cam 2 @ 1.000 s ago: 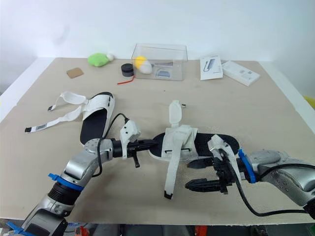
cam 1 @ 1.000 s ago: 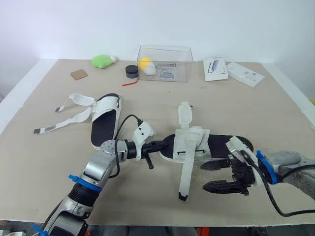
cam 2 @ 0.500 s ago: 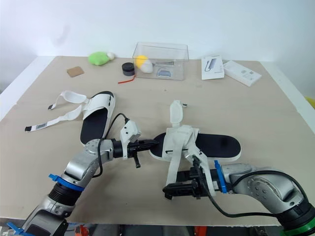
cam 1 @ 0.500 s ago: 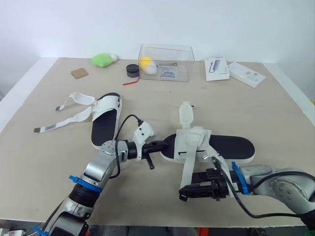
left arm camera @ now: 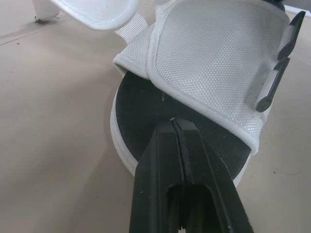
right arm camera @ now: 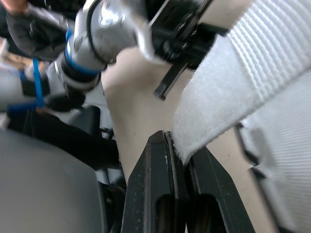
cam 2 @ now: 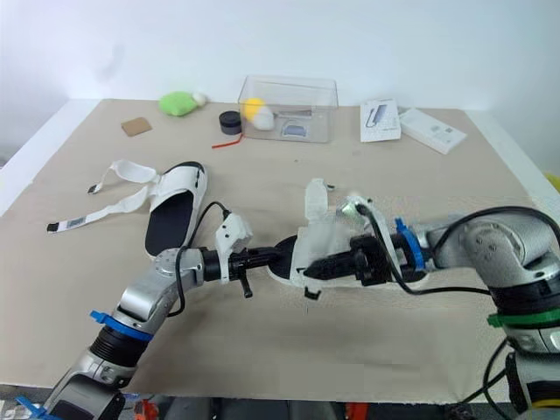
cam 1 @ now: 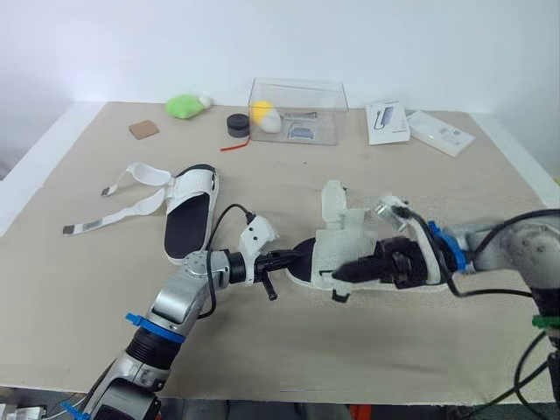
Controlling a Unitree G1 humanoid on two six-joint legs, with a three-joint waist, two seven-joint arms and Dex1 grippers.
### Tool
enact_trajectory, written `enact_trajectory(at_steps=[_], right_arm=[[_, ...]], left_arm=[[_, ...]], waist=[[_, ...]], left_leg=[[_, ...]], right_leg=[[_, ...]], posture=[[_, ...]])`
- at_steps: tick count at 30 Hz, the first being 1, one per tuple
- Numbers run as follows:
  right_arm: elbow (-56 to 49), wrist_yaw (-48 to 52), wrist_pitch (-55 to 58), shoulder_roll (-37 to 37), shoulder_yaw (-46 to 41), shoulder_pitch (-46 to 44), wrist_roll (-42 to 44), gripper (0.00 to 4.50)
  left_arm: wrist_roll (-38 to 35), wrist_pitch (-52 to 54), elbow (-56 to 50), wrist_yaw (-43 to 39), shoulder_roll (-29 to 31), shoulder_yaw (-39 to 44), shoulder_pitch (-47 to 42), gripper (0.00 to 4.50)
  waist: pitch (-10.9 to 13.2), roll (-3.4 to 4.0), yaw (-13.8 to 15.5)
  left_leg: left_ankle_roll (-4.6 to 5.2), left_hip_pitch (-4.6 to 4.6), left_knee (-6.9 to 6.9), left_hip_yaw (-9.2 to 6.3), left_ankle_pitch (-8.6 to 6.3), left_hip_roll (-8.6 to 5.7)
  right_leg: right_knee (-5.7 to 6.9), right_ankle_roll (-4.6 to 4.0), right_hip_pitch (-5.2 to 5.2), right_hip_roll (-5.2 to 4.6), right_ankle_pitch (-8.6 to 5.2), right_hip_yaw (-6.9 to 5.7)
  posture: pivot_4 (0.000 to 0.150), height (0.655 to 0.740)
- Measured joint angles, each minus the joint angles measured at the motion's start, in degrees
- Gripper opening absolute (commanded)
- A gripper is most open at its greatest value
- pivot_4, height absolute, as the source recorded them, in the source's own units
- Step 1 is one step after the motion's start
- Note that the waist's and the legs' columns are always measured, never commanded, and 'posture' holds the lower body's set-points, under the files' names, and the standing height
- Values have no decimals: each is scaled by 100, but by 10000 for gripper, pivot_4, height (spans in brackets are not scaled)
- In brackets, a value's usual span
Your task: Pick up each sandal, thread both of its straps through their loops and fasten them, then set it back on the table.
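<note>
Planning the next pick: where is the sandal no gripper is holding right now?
In the left eye view the free sandal lies flat on the robot's left side of the table, unfastened straps trailing leftward, left of the held sandal.

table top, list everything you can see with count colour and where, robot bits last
sandals: 2, white with black footbeds; one left, one centre
clear box: 1, transparent, far middle
yellow-and-white object: 1, inside the box
green lump: 1, far left
brown square: 1, far left
black round object: 1, left of the box
red strip: 1, beside it
white packets: 2, far right
table: 1, beige
left hand: black, shut, tips at the centre sandal's toe
right hand: black, shut on its white strap
</note>
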Motion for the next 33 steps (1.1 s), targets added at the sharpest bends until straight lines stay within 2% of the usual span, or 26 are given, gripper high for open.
enact_trajectory(at_steps=[7,13,20,33], right_arm=[[1621,-267,801,396,17,-832,-564,591],[2619,63,824,266,393,-1431,-859,591],[2742,596,829,-37,1194,-1553,-863,591],[2274,1115,814,-350,1635,-1617,-885,591]], left_arm=[[0,-59,6,-12,-23,-9,2,0],[5,-72,4,9,-22,-8,16,0],[6,-83,-33,52,-18,-8,61,0],[8,-103,-43,52,-16,-14,70,0]], waist=[[0,1,24],[0,4,19],[0,5,9],[0,7,6]], left_leg=[[1,-26,-3,-9,-1,0],[1,-26,-3,-9,-1,0],[1,-26,-3,-9,-1,0],[0,-28,-4,-9,-1,0]], right_leg=[[0,30,-23,2,11,-8],[0,30,-24,3,13,-8],[0,31,-25,3,11,-8],[0,32,-27,3,10,-9]], posture=[[1500,7400],[1500,7400],[1500,7400],[1500,7400]])
